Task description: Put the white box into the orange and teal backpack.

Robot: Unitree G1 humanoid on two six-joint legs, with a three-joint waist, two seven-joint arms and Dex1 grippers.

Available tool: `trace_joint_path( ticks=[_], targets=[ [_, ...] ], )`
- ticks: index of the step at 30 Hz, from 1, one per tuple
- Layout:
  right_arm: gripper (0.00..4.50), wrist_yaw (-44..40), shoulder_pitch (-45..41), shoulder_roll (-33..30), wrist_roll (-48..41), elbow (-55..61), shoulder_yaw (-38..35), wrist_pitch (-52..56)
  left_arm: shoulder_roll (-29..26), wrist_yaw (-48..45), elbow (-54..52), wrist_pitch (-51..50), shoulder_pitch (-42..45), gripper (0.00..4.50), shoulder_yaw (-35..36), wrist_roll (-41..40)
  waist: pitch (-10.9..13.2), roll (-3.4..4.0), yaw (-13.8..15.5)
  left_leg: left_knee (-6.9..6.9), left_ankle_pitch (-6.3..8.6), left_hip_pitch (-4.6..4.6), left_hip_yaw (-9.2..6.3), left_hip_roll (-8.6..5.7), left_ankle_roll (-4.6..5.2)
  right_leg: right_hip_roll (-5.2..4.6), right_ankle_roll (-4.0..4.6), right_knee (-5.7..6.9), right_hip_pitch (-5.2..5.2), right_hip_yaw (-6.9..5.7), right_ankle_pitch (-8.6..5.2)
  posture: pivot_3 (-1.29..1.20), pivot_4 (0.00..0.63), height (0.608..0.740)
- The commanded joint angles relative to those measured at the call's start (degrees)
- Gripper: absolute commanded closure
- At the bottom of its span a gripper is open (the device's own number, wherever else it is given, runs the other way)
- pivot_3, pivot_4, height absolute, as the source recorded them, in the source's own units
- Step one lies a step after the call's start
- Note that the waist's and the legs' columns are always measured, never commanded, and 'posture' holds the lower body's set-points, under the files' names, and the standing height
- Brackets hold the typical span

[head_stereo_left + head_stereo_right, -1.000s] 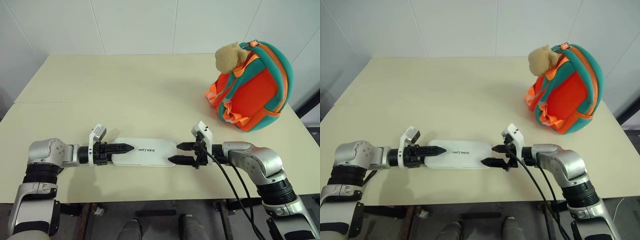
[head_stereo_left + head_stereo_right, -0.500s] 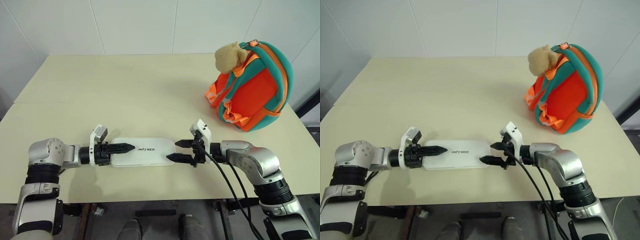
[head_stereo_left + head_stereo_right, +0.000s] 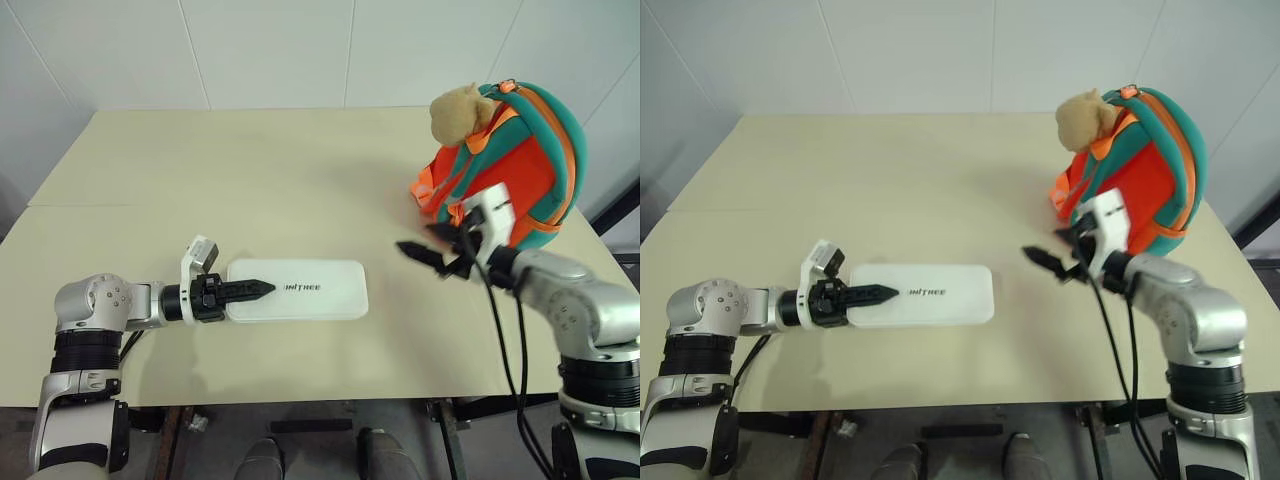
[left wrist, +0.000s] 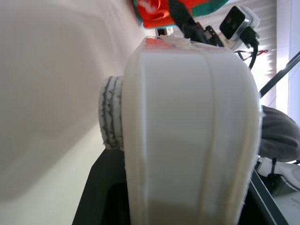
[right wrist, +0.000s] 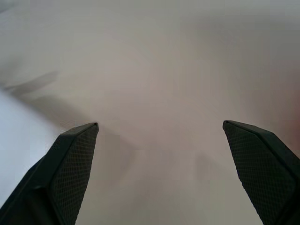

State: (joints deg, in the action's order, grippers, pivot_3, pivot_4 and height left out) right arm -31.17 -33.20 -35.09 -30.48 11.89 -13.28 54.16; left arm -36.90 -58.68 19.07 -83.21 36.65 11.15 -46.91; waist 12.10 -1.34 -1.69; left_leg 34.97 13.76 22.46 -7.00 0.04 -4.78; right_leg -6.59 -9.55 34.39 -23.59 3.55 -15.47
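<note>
The white box (image 3: 300,290) lies flat and long near the table's front, its left end clamped in my left gripper (image 3: 255,290), which is shut on it; one black finger lies across its top. In the left wrist view the box's end (image 4: 187,131) stands right against the camera. The orange and teal backpack (image 3: 520,180) stands upright at the far right, a tan plush toy (image 3: 458,112) on its top. My right gripper (image 3: 418,240) hovers open and empty just left of the backpack's base, well clear of the box. The right wrist view has its fingers (image 5: 70,159) spread wide over bare table.
The cream table (image 3: 250,170) has a seam running across its left part. A black cable (image 3: 505,340) hangs from my right wrist past the table's front edge. White wall panels stand behind the table.
My left gripper has closed on the box's left end and raised it slightly. My right gripper left the box's right end and swung up and right toward the backpack, staying open.
</note>
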Motion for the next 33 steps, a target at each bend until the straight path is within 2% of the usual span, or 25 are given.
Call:
trace_joint_path(
  ticks=[1, 4, 9, 17, 22, 25, 28, 33],
  targets=[
    [0.00, 4.2, -3.2, -3.0, 3.3, 0.4, -1.6, -1.1, -0.6, 0.4, 1.8, 4.4, -0.3, 3.13, 2.0, 0.9, 0.0, 0.00, 0.0, -0.02, 0.00, -0.01, -0.01, 0.00, 0.00, 0.01, 0.01, -0.01, 0.00, 0.00, -0.01, 0.00, 0.150, 0.740],
    [0.00, 6.2, -6.4, -4.1, 6.3, -1.8, 0.5, -1.5, -1.0, 0.9, 2.1, 6.1, -1.6, 3.13, 1.3, 1.7, 0.0, 0.00, -0.2, -0.04, 0.01, 0.00, 0.02, 0.00, 0.01, 0.00, 0.01, -0.08, 0.00, 0.01, -0.01, 0.00, 0.150, 0.740],
    [0.00, 9.7, -11.4, -1.7, 11.0, -10.0, 3.3, -4.1, -0.5, 1.2, -0.9, 7.4, -3.7, 3.13, 2.0, 0.7, 0.0, 0.00, 0.0, -0.09, 0.01, 0.07, 0.03, 0.00, 0.01, -0.01, -0.01, -0.17, -0.03, 0.02, 0.00, 0.00, 0.150, 0.740],
    [0.00, 14.0, -24.5, 6.1, 18.9, -38.2, 6.7, -21.0, 1.7, 4.5, -7.1, 8.0, -8.6, 3.13, 7.7, -2.3, 0.0, 0.03, -0.4, -0.16, 0.01, 0.12, 0.06, 0.00, 0.00, -0.02, -0.04, -0.22, -0.09, 0.03, 0.02, 0.00, 0.150, 0.740],
    [0.00, 17.2, -32.2, 9.2, 21.3, -57.5, 4.7, -37.0, 3.6, 7.9, -9.3, 9.0, -10.9, 3.13, 11.7, -3.8, 0.0, 0.03, -0.9, -0.35, -0.02, 0.12, 0.07, 0.02, -0.05, -0.01, -0.04, -0.27, -0.14, 0.03, 0.02, 0.00, 0.150, 0.740],
    [0.64, 16.1, -34.1, 9.7, 21.2, -64.4, 3.7, -44.8, 4.8, 9.7, -11.5, 9.6, -12.5, 3.13, 14.1, -5.0, 0.0, 0.03, -1.2, -0.40, -0.03, 0.13, 0.07, 0.01, -0.07, -0.02, -0.04, -0.32, -0.12, 0.03, 0.02, 0.00, 0.150, 0.740],
    [1.65, 12.1, -34.1, 10.2, 20.3, -65.6, 3.7, -48.6, 5.2, 11.2, -13.3, 10.1, -14.1, 3.13, 16.4, -6.3, 0.0, 0.03, -1.5, -0.45, -0.05, 0.15, 0.07, 0.01, -0.10, -0.02, -0.06, -0.30, -0.12, 0.03, 0.02, 0.00, 0.150, 0.740],
    [3.32, -2.3, -31.0, 12.1, 14.7, -54.8, 4.1, -48.4, 4.7, 13.2, -13.6, 12.8, -15.3, 3.13, 19.6, -6.6, 0.0, 0.04, -1.9, -0.52, -0.07, 0.11, 0.07, 0.04, -0.15, 0.01, -0.07, -0.24, -0.13, 0.03, 0.01, 0.00, 0.150, 0.740]
  ],
)
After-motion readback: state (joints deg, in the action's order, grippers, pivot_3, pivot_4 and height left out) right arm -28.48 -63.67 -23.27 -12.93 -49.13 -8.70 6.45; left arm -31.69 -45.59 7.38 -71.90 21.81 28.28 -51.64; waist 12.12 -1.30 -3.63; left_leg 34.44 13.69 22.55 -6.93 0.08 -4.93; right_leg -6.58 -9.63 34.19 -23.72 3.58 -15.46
